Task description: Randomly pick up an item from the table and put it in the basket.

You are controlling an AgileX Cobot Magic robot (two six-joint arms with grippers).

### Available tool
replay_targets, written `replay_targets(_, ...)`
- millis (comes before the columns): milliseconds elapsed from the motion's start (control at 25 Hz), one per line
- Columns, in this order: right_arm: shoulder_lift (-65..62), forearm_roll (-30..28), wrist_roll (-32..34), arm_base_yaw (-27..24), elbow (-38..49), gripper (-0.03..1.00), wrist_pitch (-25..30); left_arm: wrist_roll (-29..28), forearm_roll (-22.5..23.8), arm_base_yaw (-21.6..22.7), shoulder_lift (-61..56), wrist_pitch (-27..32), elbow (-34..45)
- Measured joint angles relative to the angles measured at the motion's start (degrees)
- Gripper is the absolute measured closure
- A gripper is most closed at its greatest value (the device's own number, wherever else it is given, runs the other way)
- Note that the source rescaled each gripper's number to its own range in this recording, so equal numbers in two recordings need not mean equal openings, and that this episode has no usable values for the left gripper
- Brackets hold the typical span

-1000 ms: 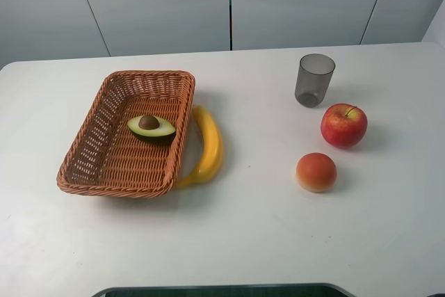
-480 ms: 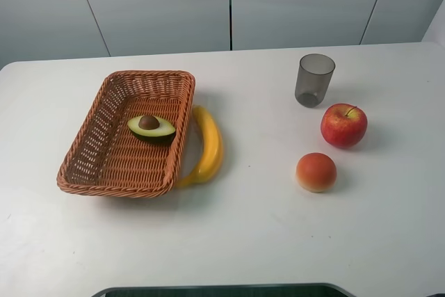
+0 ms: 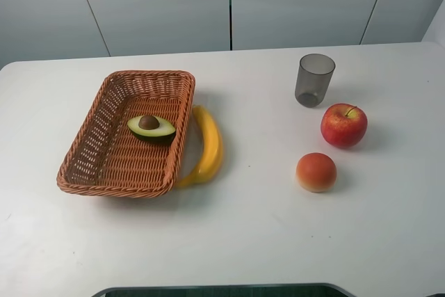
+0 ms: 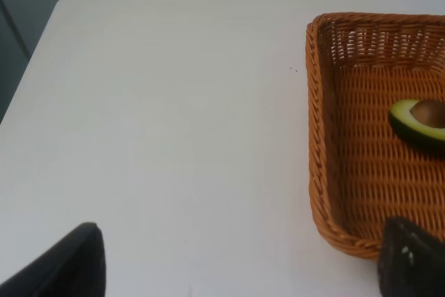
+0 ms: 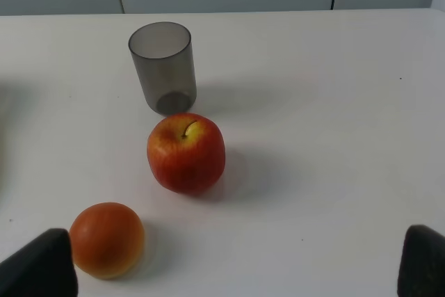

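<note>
The halved avocado (image 3: 151,128) lies cut side up inside the wicker basket (image 3: 90,130) on the left of the white table (image 3: 243,234). It also shows in the left wrist view (image 4: 421,122), in the basket (image 4: 316,137). Neither gripper shows in the exterior high view. In the left wrist view my left gripper (image 4: 236,269) is open and empty, over bare table near the basket's corner. In the right wrist view my right gripper (image 5: 229,269) is open and empty, back from the apple.
A yellow banana (image 3: 208,145) lies against the basket's right side. A grey cup (image 3: 314,80), a red apple (image 3: 343,125) and a peach (image 3: 316,172) stand on the right; the right wrist view shows the cup (image 5: 163,66), apple (image 5: 186,152) and peach (image 5: 106,239).
</note>
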Motion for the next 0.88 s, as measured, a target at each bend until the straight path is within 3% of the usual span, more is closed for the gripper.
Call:
replay_targets(280, 0.00, -2.72, 0.00, 0.00, 0.00, -0.03, 0.00, 0.00, 0.00, 0.00, 0.00, 0.00, 0.00)
replay_targets(880, 0.00, -2.73, -0.31, 0.00, 0.00, -0.03, 0.00, 0.00, 0.00, 0.00, 0.00, 0.00, 0.00)
